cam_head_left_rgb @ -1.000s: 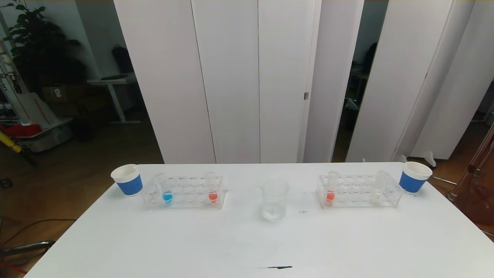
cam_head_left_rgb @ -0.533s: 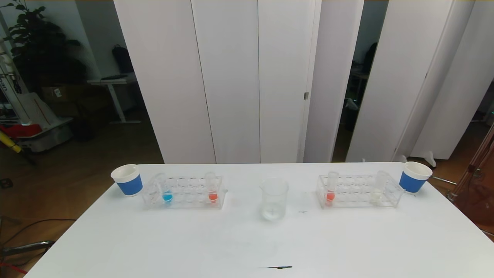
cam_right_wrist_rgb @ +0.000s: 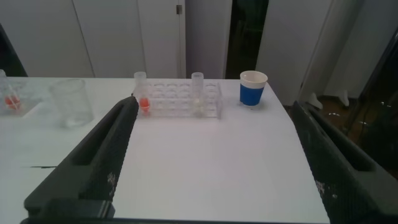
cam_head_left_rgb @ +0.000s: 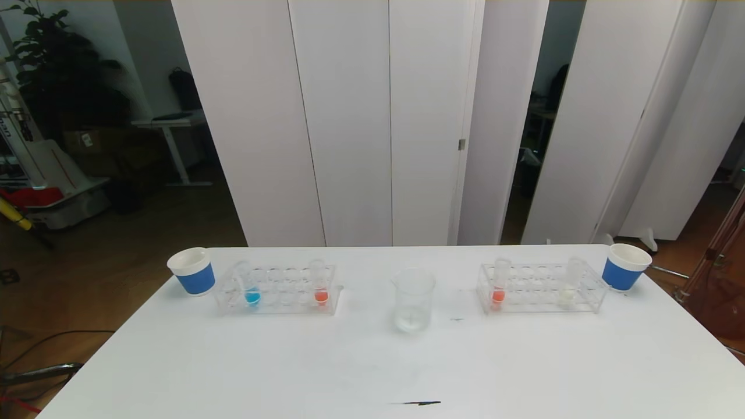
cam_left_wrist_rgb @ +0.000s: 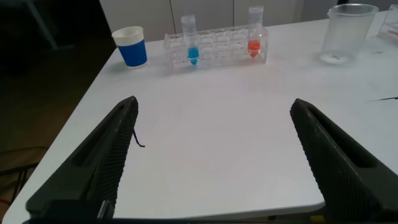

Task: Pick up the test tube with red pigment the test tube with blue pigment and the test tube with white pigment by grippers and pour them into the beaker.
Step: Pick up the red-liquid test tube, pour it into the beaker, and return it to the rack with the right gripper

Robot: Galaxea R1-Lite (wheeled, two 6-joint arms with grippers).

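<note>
Pre-grasp stage: left gripper (cam_left_wrist_rgb: 214,155) and right gripper (cam_right_wrist_rgb: 211,155) are held wide open, off-table. The beaker (cam_head_left_rgb: 414,299) is seen mid-frame; the test tube with blue pigment (cam_head_left_rgb: 250,285) centre-left, the test tube with white pigment (cam_head_left_rgb: 569,284) centre-right. A reach is required.

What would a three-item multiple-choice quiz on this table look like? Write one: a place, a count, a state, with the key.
1. The beaker stands:
A. between the two racks
B. inside the left rack
C. beside the right cup

2. Tubes with red-orange liquid:
A. one
B. two
C. four

3. The left gripper is:
A. shut on a tube
B. open, holding nothing
C. inside the beaker

Key: 1 A, a rack shows on each side of it. 2 B, one per rack. 3 B, its fingers stand wide apart above the table.
</note>
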